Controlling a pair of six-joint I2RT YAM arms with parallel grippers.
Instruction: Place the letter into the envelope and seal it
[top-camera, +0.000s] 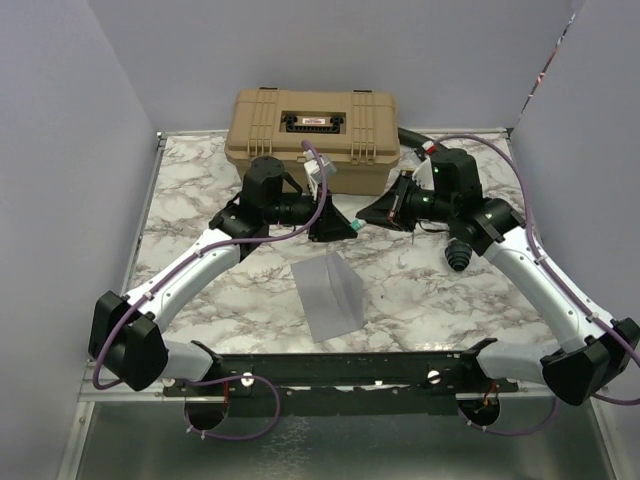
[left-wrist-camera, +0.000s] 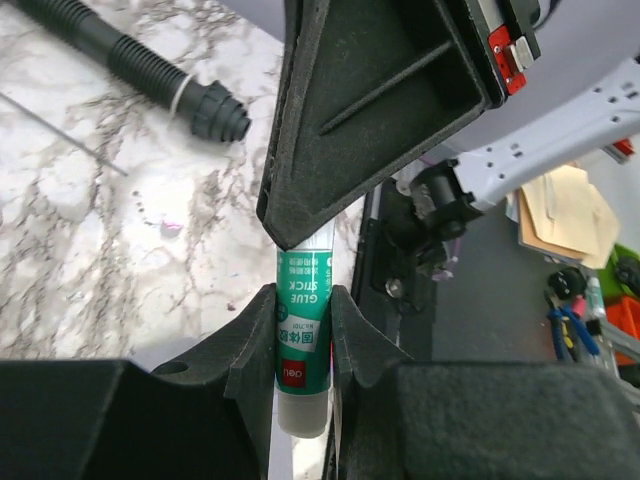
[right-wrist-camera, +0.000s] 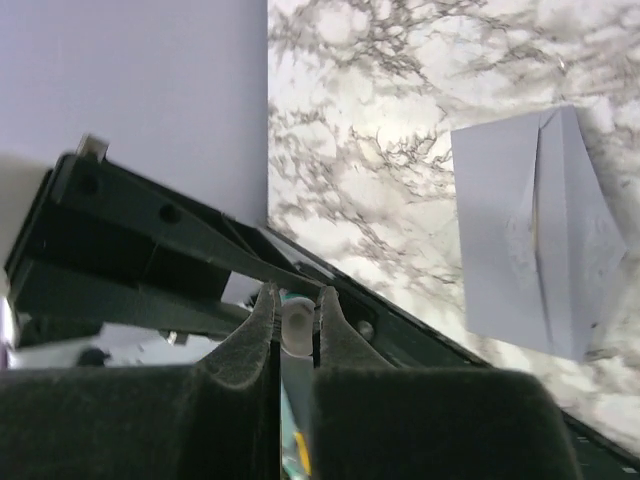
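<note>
1. From above: the left gripper (top-camera: 335, 228) and the right gripper (top-camera: 378, 212) meet tip to tip over the middle of the marble table (top-camera: 200, 180), just in front of a tan case (top-camera: 315, 130) at the back. The envelope (top-camera: 330, 295) lies on the table nearer the arm bases, apart from both grippers, with nothing touching it. (From up here I cannot tell what the fingertips hold.)
2. Left wrist view: the left gripper's fingers (left-wrist-camera: 255, 340) press against both sides of a green-and-white glue stick (left-wrist-camera: 302, 345), clamped on its labelled barrel. A black finger of the right gripper covers the stick's far end. A black ribbed hose (left-wrist-camera: 130, 60) lies on the marble off to one side.
3. Right wrist view: the right gripper's fingertips (right-wrist-camera: 262, 315) are closed on a whitish rounded end of the glue stick. Beyond them the grey envelope rests flat on the marble, well clear of the pinch, with a crease running along its middle.
</note>
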